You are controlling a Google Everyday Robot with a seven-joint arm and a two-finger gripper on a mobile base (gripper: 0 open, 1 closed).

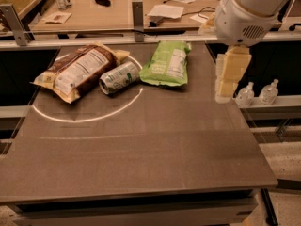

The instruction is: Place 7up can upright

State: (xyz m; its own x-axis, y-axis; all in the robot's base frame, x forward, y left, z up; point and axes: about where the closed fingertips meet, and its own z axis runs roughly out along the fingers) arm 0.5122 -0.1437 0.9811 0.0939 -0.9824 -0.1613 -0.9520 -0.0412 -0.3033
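Observation:
The 7up can [119, 77] lies on its side on the dark table [141, 154], at the back left, its silver top facing the near left. It rests between a brown snack bag [77, 70] and a light-green snack bag [169, 63]. My gripper [224, 97] hangs from the white arm at the right, above the table's right edge, well to the right of the can and apart from it. Nothing shows in it.
A white arc is marked on the table around the can and the brown bag. Two small clear bottles [257, 93] stand on a ledge beyond the right edge. A metal rail and a desk with papers lie behind the table.

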